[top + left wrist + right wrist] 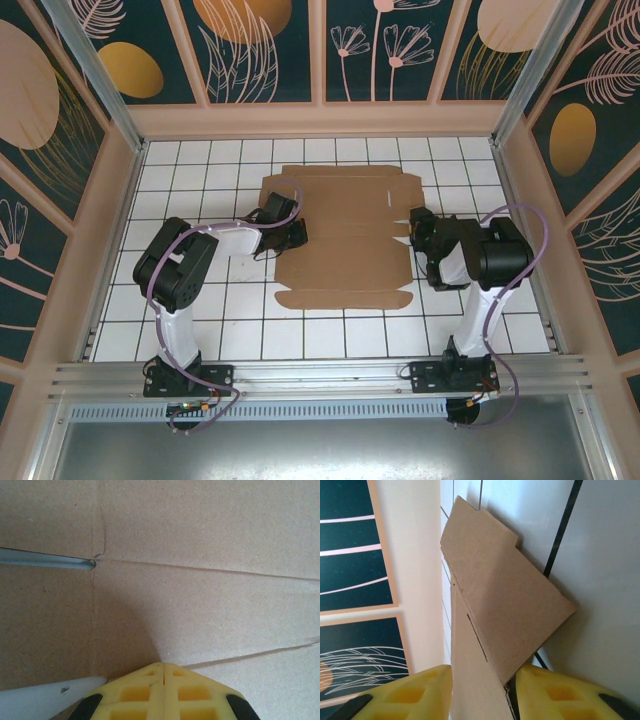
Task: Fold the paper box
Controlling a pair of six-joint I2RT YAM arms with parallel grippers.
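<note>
The paper box (345, 240) lies as a flat brown die-cut sheet on the white tiles, its flaps spread out. My left gripper (292, 233) is shut and rests with its tips on the sheet's left edge; in the left wrist view the joined yellow fingertips (163, 666) touch the cardboard (200, 605) beside a crease. My right gripper (416, 226) is at the sheet's right edge. In the right wrist view a raised side flap (495, 595) stands between the two yellow fingers (485, 680), which are closing but do not yet grip it.
The white tiled floor (200, 180) is boxed in by beige walls with dark floral panels (320, 120). An aluminium rail (320, 375) with both arm bases runs along the near edge. Bare tiles lie left, right and in front of the sheet.
</note>
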